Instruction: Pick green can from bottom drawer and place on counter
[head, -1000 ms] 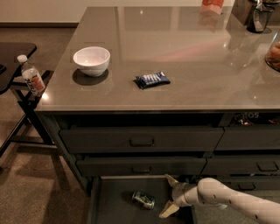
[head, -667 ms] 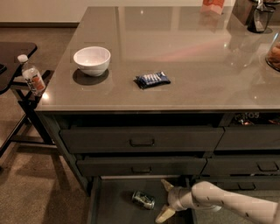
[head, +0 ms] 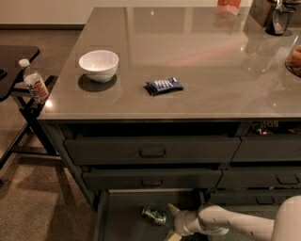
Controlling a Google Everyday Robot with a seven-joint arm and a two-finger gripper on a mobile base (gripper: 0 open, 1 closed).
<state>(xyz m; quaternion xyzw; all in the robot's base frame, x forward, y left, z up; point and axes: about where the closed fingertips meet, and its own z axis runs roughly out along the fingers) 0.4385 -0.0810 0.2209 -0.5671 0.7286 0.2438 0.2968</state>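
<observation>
- Grey-brown carpet surrounds a dark grey cabinet topped by a glossy counter [head: 202,52] that reflects the room lights.
- On the counter's left part stands a white bowl [head: 99,65], upright and empty as far as can be seen.
- A dark blue packet [head: 164,85] lies flat near the front edge, right of the bowl and well apart from it.
- At the far edge sit an orange object [head: 229,5] and a dark vessel [head: 280,19]; a rounded brownish item [head: 294,59] is cut off by the right border.
- Left of the cabinet a black side table [head: 14,56] carries a clear bottle [head: 35,84] with an orange label, standing upright.
- Two handled drawers [head: 153,149] below the counter are closed or nearly so.
- The bottom drawer [head: 122,214] is pulled out, showing its flat dark floor.
- The green can [head: 154,215] lies on its side on that floor, toward the middle of the visible part.
- A white arm [head: 235,225] reaches in from the lower right, low over the drawer.
- Its jaws are inside the drawer, just right of the can, and spread: one finger [head: 174,209] points up-left by the can's top right, the other sits lower at the bottom border.
- The can is not pinched; whether a fingertip touches it cannot be told.
</observation>
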